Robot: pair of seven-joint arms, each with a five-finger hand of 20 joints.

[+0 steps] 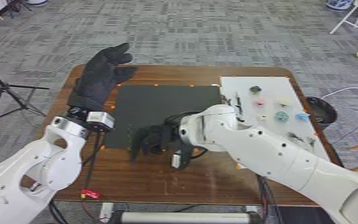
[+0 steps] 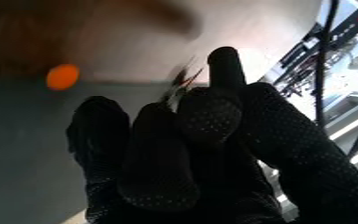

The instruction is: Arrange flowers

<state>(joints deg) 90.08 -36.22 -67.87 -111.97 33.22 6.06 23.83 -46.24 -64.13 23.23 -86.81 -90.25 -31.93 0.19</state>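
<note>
My left hand (image 1: 95, 82) is open over the table's left side in the head view, its fingers relaxed. Over the lower left part of the black mat (image 1: 162, 102) is my right hand (image 1: 153, 139). In the right wrist view the fingers of my right hand (image 2: 213, 117) are curled round a thin dark stem (image 2: 181, 85), whose tips stick out past them; the rest is hidden by the glove. On the white board (image 1: 238, 82) at the right lie a dark flower (image 1: 255, 89), a pink flower (image 1: 259, 103), a teal flower (image 1: 281, 117), a blue flower (image 1: 302, 117) and some green sprigs (image 1: 295, 136).
A black round container (image 1: 325, 111) stands off the table's right edge. Small orange markers (image 2: 63, 77) dot the wooden table (image 1: 184, 182). My right forearm crosses the lower part of the white board. A tripod (image 1: 5, 87) stands to the left of the table.
</note>
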